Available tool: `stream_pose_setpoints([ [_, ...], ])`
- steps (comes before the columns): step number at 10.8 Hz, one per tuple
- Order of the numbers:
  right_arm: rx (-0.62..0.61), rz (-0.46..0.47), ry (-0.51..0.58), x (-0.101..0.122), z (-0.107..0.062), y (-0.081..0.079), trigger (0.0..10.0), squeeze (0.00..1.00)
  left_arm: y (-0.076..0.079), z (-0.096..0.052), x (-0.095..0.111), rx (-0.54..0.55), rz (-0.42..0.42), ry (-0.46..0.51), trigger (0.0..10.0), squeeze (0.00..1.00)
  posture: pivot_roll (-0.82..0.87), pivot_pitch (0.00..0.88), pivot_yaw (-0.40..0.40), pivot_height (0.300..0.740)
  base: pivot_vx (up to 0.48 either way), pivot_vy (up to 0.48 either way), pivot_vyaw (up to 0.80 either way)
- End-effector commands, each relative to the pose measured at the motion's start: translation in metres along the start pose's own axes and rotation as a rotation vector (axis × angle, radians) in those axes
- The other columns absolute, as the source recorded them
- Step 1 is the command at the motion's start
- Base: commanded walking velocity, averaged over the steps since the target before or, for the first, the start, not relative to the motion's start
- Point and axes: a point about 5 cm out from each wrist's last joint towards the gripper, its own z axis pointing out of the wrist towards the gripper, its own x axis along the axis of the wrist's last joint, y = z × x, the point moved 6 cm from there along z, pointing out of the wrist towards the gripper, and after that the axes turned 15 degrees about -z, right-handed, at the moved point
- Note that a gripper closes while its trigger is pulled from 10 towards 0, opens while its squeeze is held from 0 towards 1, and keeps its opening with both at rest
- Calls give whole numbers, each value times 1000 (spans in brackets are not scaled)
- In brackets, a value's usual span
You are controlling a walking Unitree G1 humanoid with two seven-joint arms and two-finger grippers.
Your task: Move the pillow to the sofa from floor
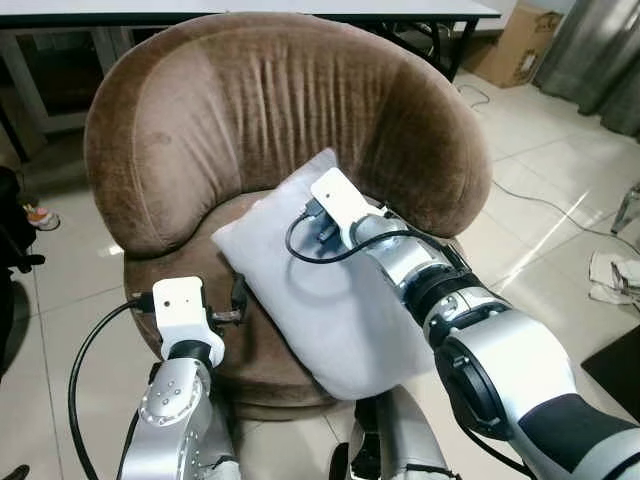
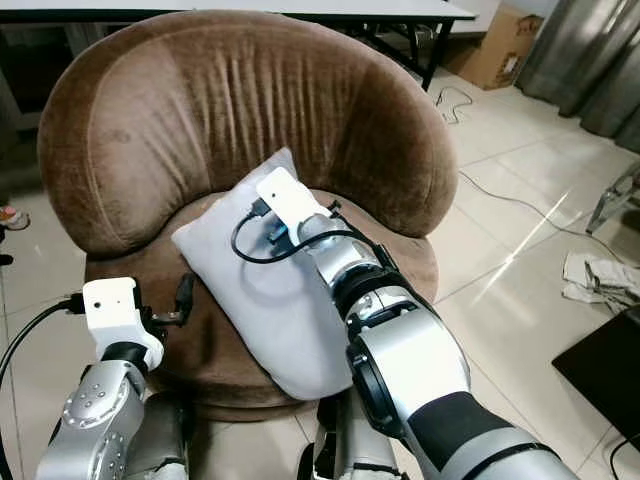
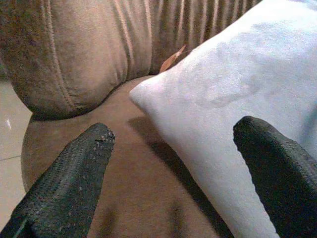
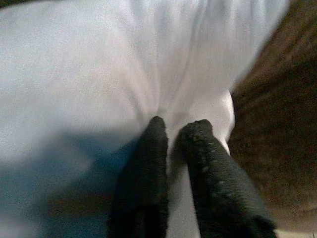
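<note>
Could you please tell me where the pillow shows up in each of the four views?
Left eye view: pillow centre, on the brown sofa seat.
Right eye view: centre-left.
Left wrist view: right half.
Right wrist view: most of the frame, pinched by the right gripper.
Shared landmark: the sofa.

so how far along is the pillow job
Mostly done: the pillow already lies on the brown sofa seat, one end overhanging the front edge. In hand: the right gripper pinches a fold of its fabric. The left gripper sits open beside it. Left: let go, perhaps nudge it further in.
</note>
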Motion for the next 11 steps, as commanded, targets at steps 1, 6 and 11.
stream_pose_setpoints([
  [1, 27, 22, -63, -20, -1, -7, 10000, 1000, 6, 1, 0, -13, 4, 4, 10000, 0, 82, 0, -168, 563, 0, 0, 0],
  [6, 26, 29, -65, -20, -1, -8, 10000, 1000, 5, 0, -1, -14, 14, 2, 10000, 0, 83, 0, -164, 563, 0, 0, 0],
  [11, 32, -1, -67, -20, -1, -8, 10000, 0, 7, 3, 1, -22, 19, 5, 10000, 0, 83, 0, -161, 563, 0, 0, 0],
])
